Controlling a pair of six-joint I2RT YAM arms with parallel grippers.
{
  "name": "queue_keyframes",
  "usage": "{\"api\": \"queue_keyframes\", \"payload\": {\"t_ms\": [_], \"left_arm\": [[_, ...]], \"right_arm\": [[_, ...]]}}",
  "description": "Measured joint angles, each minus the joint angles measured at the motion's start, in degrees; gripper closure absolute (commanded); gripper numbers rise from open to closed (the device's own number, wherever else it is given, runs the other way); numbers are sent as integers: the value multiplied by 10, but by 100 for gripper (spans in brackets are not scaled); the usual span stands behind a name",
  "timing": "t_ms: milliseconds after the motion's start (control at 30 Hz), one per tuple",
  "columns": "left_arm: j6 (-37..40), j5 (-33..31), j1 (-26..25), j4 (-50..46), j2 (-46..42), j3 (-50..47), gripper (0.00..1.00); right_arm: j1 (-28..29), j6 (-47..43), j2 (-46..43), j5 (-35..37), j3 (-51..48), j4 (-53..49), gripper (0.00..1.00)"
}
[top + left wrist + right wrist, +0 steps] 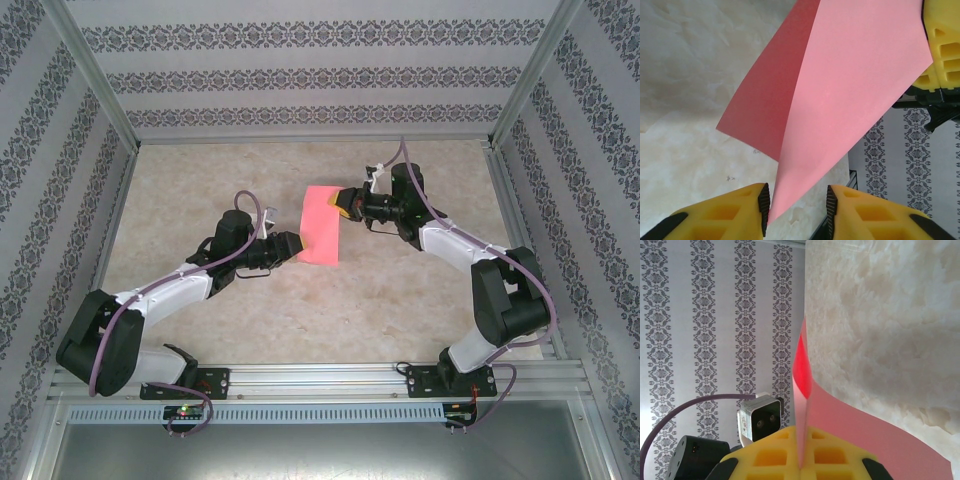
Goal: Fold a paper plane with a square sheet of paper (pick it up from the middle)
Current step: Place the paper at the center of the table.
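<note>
The square sheet of paper is salmon pink and hangs doubled over along a fold, lifted off the table between the two arms. My right gripper is shut on its upper right edge; in the right wrist view the doubled paper stands on edge, pinched where the yellow fingers meet. My left gripper is at the sheet's lower left edge. In the left wrist view a pointed corner of the paper reaches down between the left gripper, whose jaws stand apart, the corner close by the left pad.
The beige marbled table lies under the paper. Aluminium rails run along the near edge and up the sides, with patterned walls behind. The right gripper's yellow finger shows in the left wrist view's top right.
</note>
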Motion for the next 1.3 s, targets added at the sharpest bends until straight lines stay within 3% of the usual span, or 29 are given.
{"api": "queue_keyframes", "payload": {"t_ms": [600,1033,1300], "left_arm": [[37,0,-11,-60,33,12,65],[51,2,-11,-70,37,22,80],[64,-6,-12,-106,37,28,75]], "right_arm": [[-7,23,-10,-9,-21,42,99],[-7,31,-10,-9,-24,50,99],[-7,31,-2,-8,-26,53,99]]}}
